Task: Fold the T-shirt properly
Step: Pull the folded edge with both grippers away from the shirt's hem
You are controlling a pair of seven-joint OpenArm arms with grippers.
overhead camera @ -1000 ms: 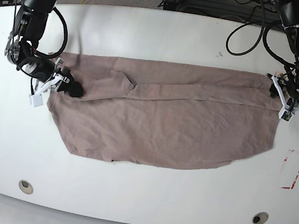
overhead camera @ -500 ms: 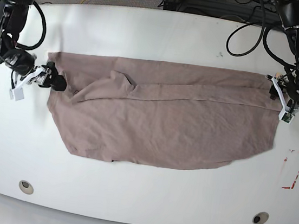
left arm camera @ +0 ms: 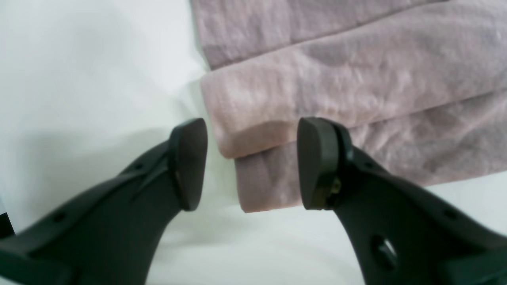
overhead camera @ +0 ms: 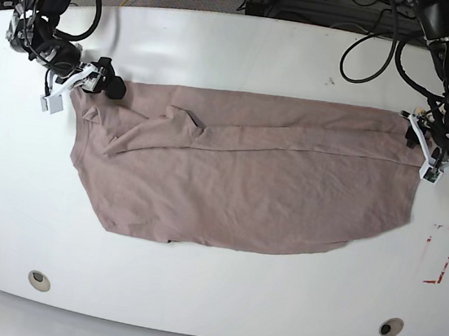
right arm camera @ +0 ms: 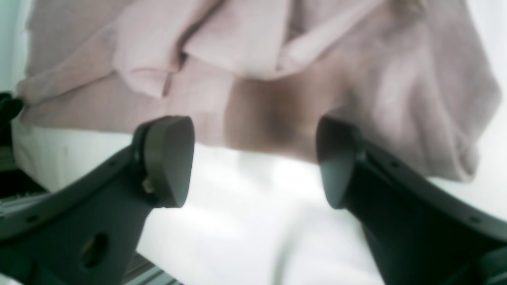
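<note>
Since the earlier base frames, the right gripper has been carried up to the shirt's upper left corner, while the left gripper has stayed at the right edge.

Left wrist view: jaws stand wide, empty, astride a doubled corner of the one dusty mauve thin-fabric T-shirt; soft, light cloth is judged best pinched at this layered edge.

Right wrist view: jaws gape wide above limp folds.

Base view: one shirt is spread across the white rounded table; two grippers are counted.
</note>
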